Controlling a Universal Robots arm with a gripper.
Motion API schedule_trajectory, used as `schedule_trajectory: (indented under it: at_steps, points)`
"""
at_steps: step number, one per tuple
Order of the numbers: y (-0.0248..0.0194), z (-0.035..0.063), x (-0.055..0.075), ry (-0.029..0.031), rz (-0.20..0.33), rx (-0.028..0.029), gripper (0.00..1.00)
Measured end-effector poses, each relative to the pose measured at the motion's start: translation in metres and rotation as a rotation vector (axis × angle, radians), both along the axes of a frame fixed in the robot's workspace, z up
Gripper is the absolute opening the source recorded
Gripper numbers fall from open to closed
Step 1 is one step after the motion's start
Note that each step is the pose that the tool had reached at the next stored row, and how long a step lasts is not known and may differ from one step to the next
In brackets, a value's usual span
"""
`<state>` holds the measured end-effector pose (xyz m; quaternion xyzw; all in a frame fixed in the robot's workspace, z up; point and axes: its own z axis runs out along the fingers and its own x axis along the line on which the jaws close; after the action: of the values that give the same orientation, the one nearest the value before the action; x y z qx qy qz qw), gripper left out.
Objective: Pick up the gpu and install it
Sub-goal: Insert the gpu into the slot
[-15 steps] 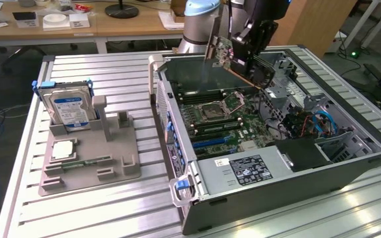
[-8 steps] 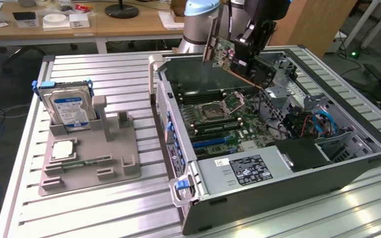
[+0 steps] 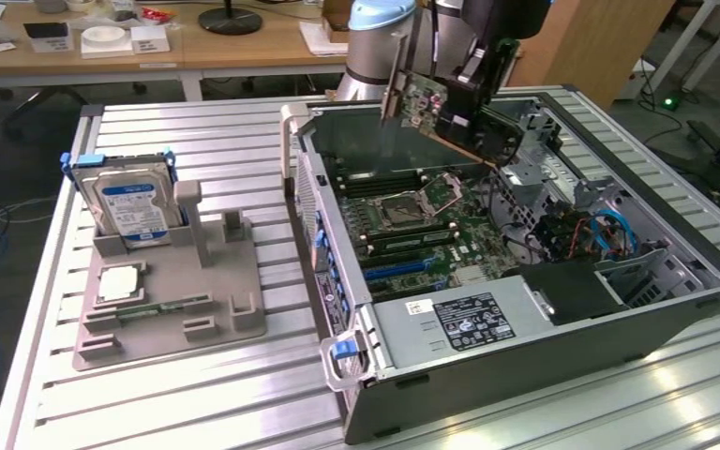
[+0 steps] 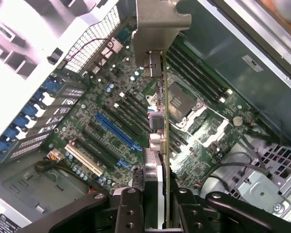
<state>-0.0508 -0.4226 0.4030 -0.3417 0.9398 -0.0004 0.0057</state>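
The claw (image 4: 157,196) is clamped on the gpu (image 4: 161,29), held edge-on above the open computer case (image 3: 561,361). Beneath the claw lies the motherboard (image 4: 111,111). The card's gripped end is hidden.

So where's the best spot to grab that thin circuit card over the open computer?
Its top edge, from above, pinching the two flat faces, as the gripper does now. The card is thin and hangs on edge, so that leaves its metal bracket and bottom edge free.
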Motion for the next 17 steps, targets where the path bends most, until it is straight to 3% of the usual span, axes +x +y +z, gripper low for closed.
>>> schedule_trajectory:
  at_steps: [17]
  points:
    - [-0.0019, -0.0003, 0.0, 0.0, 0.167, 0.0001, 0.28]
